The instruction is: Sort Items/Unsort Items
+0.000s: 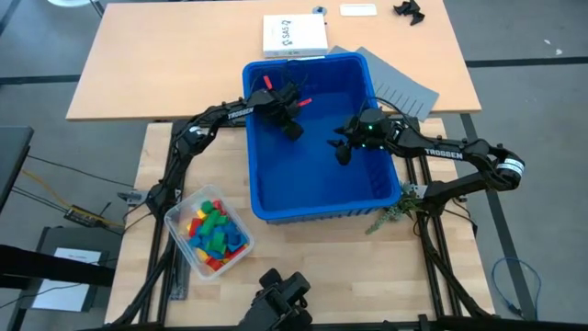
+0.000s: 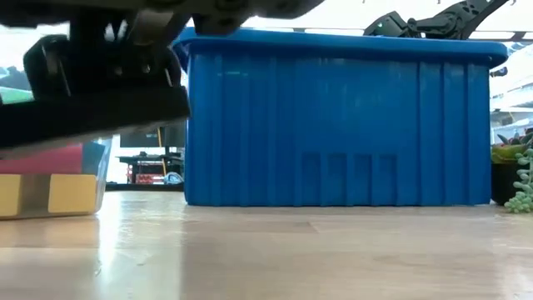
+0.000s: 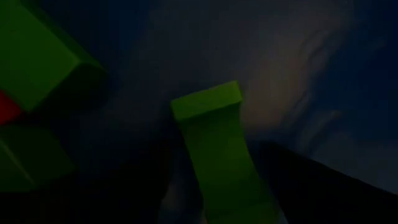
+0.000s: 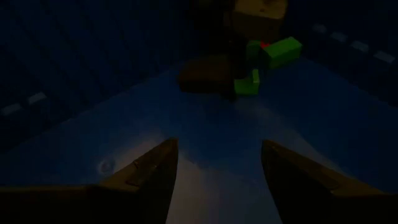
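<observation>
Left gripper [image 1: 292, 129]: your fingers are part open over a green block [image 3: 214, 140] | right gripper [image 1: 342, 152]: fingers apart, empty — both inside blue bin [image 1: 317, 198], block tub [image 1: 175, 221] at 8 o'clock.

arms: two, dark, jointed, slim tube links
lettering: white "TROSSEN" on both forearms
left gripper [image 1: 292, 108]: black, with red parts near the upper middle of the high view
right gripper [image 1: 342, 151]: black, small green light at its wrist
right arm: white band near the elbow, right of frame
</observation>
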Tool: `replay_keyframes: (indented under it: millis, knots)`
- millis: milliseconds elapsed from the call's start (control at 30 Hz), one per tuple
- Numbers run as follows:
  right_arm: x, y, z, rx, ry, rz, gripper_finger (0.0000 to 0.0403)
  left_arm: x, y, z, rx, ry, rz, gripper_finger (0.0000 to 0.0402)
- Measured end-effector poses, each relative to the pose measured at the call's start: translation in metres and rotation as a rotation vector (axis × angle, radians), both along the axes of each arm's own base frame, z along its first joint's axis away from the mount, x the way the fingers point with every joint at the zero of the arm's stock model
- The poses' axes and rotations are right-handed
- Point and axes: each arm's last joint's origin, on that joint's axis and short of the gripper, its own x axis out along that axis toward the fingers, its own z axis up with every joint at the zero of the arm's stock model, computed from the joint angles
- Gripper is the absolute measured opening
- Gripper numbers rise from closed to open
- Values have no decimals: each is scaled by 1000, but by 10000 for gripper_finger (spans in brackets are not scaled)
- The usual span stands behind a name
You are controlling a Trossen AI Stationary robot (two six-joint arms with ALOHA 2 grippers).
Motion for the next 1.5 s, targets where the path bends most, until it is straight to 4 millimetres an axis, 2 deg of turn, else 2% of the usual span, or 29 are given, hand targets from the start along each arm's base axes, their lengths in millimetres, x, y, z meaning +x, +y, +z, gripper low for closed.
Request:
replay_keyframes:
  millis: [167, 467, 633, 733, 867, 1100, 1200, 1500]
  knots:
    - [0, 0, 0, 0, -1, 0, 229, 0, 0, -2, -1, -15, -22, 247]
    - [0, 0, 0, 1, 0, 0, 229, 2, 1, -2, -4, -32, -28, 90]
    - [0, 0, 0, 1, 0, 0, 229, 10, 0, 11, 17, -47, -64, 22]
    - [0, 0, 0, 2, 2, -1, 229, 19, -4, 30, 52, -76, -106, 6]
    - [0, 0, 0, 3, 1, -1, 229, 26, -8, 53, 90, -95, -146, 16]
    - [0, 0, 0, 18, -7, -10, 229, 29, -9, 63, 113, -125, -157, 45]
    - [0, 0, 0, 19, -6, -10, 229, 28, -8, 58, 96, -135, -121, 90]
    - [0, 0, -1, 22, 0, -9, 229, 29, -7, 30, 88, -158, -97, 270]
